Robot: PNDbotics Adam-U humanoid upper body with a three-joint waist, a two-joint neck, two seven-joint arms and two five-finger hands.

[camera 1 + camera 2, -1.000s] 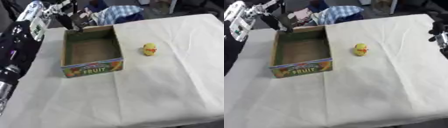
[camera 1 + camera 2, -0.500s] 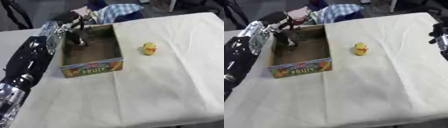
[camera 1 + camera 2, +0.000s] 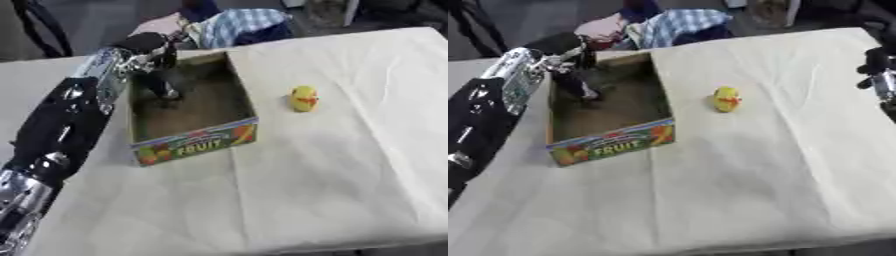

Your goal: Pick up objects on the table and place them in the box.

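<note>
Left hand [image 3: 156, 75] reaching down into cardboard fruit box [image 3: 194, 145], finger state indistinct; right hand [image 3: 878, 70] at right edge, likewise unclear; yellow object [image 3: 304, 98] on tablecloth [image 3: 332, 170] beside box.

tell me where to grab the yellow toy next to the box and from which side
Probably from above, fingers closing across the rounded middle of the yellow toy. It lies alone on bare cloth, clear of the box, so nothing blocks its sides. The two hands are about equally near.

Soft, even light; both views blurred.
We see no glare on the pale tablecloth [image 3: 332, 165]; faint shadows sit beside the box [image 3: 188, 117], and its printed lettering smears, edges indistinct throughout.
</note>
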